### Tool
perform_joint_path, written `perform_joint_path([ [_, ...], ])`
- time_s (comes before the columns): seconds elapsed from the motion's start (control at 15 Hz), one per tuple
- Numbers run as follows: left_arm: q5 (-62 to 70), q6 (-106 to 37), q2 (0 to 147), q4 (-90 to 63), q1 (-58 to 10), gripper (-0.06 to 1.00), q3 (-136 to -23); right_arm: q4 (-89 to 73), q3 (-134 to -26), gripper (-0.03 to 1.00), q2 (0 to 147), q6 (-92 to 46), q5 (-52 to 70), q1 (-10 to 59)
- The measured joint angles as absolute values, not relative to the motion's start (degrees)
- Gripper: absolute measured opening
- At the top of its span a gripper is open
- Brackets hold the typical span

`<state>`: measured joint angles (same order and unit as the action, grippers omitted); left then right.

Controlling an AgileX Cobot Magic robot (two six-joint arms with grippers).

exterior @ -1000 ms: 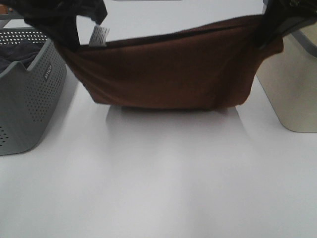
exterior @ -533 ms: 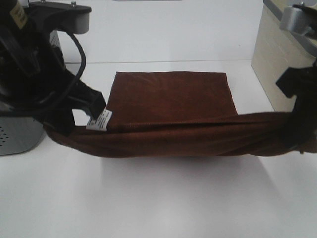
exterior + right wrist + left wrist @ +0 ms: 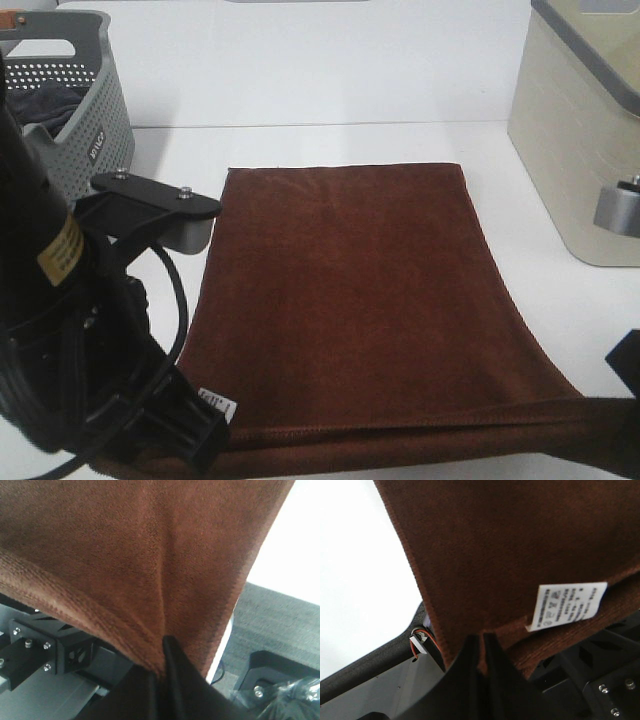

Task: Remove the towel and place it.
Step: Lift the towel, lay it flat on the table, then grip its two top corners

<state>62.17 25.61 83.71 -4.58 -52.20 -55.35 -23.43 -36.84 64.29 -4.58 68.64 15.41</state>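
Towel (image 3: 350,290) is lying mostly flat across the middle of the white table (image 3: 560,290) in the high view. It's dark brown and plush, and its far edge sits straight toward 12 o'clock. The near edge, down at 6 o'clock, bunches into a low ridge that runs between the two corners we've got hold of.

At about 7 o'clock the left gripper (image 3: 482,645) has its claw pinched tight on the hem, and from the wrist camera we see cloth squeezed between the black fingers. The small white tag (image 3: 566,605) hangs just beside that pinch, printed side facing us.

Over at 5 o'clock the right gripper (image 3: 162,647) is clamped the same way on the other near corner, with the fabric creasing into the closed tips. In the high view that gripper is mostly cut off by the frame edge.

A perforated grey basket (image 3: 95,130) sits at 10 o'clock with some dark cloth (image 3: 45,105) inside it, and a beige bin (image 3: 575,140) stands at 2 o'clock. Both are clear of the towel.
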Motion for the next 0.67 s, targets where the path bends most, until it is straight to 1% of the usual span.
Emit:
perform_joint_path([
  [0.13, 62.57, 26.24, 83.65, -4.64, -52.6, 0.0, -54.37, -23.38, -34.89, 0.02, 64.29, -4.58, 68.64, 15.41],
  [0.27, 64.86, 26.64, 83.65, -4.35, -52.6, 0.01, -53.92, -20.91, -34.61, 0.08, 64.29, -4.58, 68.3, 15.36],
  [0.4, 69.04, 26.81, 83.65, -3.04, -52.54, 0.12, -53.34, -16.96, -34.43, 0.21, 63.88, -4.53, 68.24, 14.84],
  [0.47, 69.1, 26.81, 83.65, -3.55, -52.54, 0.22, -53.34, -16.9, -34.43, 0.32, 63.83, -4.53, 68.3, 14.84],
  [0.53, 69.1, 26.81, 83.65, -4.18, -52.54, 0.35, -53.34, -16.84, -34.43, 0.43, 63.83, -4.53, 68.3, 14.84],
  [0.6, 69.16, 26.81, 83.65, -4.64, -52.54, 0.51, -53.34, -16.84, -34.43, 0.56, 63.83, -4.53, 68.3, 14.84],
  [0.67, 69.27, 26.81, 83.65, -5.33, -52.54, 0.63, -53.34, -16.84, -34.43, 0.64, 63.83, -4.53, 68.24, 14.84],
])
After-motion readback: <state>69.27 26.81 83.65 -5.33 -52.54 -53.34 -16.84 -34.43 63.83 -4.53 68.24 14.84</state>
